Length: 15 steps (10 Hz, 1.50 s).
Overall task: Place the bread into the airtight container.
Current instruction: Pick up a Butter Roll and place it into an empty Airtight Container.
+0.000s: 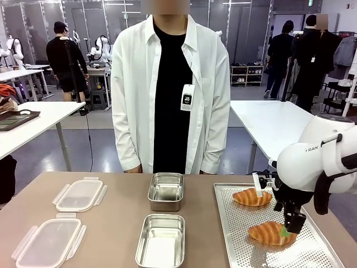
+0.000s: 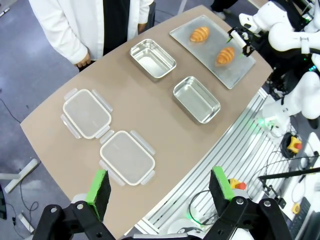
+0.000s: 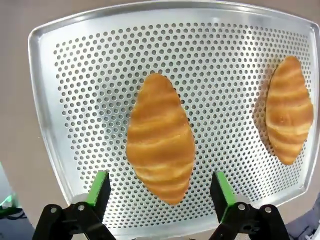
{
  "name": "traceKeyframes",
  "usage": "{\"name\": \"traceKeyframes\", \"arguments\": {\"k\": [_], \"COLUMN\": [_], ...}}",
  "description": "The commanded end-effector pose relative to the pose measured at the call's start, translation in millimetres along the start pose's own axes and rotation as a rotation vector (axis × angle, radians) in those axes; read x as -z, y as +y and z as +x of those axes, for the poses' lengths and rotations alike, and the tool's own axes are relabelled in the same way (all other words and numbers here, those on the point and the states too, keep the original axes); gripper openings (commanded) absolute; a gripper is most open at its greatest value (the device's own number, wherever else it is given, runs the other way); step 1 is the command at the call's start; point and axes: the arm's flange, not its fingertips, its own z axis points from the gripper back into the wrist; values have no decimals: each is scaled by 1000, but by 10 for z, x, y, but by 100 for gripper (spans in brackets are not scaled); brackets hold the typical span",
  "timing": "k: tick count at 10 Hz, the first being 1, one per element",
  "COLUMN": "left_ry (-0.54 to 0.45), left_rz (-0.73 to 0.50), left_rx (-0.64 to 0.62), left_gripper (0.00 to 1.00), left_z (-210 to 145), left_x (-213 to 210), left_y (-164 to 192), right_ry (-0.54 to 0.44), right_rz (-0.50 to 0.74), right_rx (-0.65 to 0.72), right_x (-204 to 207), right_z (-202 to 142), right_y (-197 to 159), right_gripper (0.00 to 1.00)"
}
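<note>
— What do the containers hold?

— Nothing; the far steel container (image 1: pixel 165 192) and the near steel container (image 1: pixel 160 243) stand one behind the other in the middle of the desk (image 1: pixel 114 223), both bare inside; to their left lie two clear lids, the far lid (image 1: pixel 80 195) and the near lid (image 1: pixel 49 242), each flat on the desk and apart from the containers.

— And the bread?

— Both pieces lie on the perforated tray (image 1: pixel 318 251), to the right of the containers; the far croissant (image 1: pixel 252 197) sits close to the tray's far edge; the near croissant (image 1: pixel 269 233) sits around its middle; the two do not touch.

— How does the right claw stand?

— The right claw (image 3: pixel 160 190) hangs over the near croissant with its jaws spread wide; its green pads (image 3: pixel 100 187) flank one end of the pastry; it has hold of nothing; whether a pad touches the crust cannot be told.

— The left one?

— The left claw (image 2: pixel 160 186) is high above the robot's edge of the desk, jaws wide and empty, looking down on the lids, containers and tray; a person (image 1: pixel 170 84) in a white shirt stands at the far side, behind the far steel container.
</note>
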Motion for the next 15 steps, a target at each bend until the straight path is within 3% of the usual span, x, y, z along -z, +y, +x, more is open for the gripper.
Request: {"name": "traceKeyframes", "arguments": {"k": [1,7,8,13,14,15], "left_ry": [-4,-4,-4,-4,-4,-4], "left_rz": [-6,-6,-6,-6,-6,-6], "left_rx": [16,16,16,16,16,16], "left_gripper": [100,100,100,100,100,100], "left_z": [13,13,13,13,13,13], "left_x": [-7,-7,-7,-7,-7,-7], "left_y": [-14,-14,-14,-14,-14,-14], "right_ry": [-8,19,17,45,54,57], "right_rz": [6,-1,2,10,27,21], "right_rx": [-25,-18,-25,-17,-16,-28], "right_x": [214,508,522,443,376,250], "right_z": [-39,-46,-35,-13,12,51], "right_y": [90,46,54,35,33,17], "right_gripper": [100,100,87,42,57,57]}}
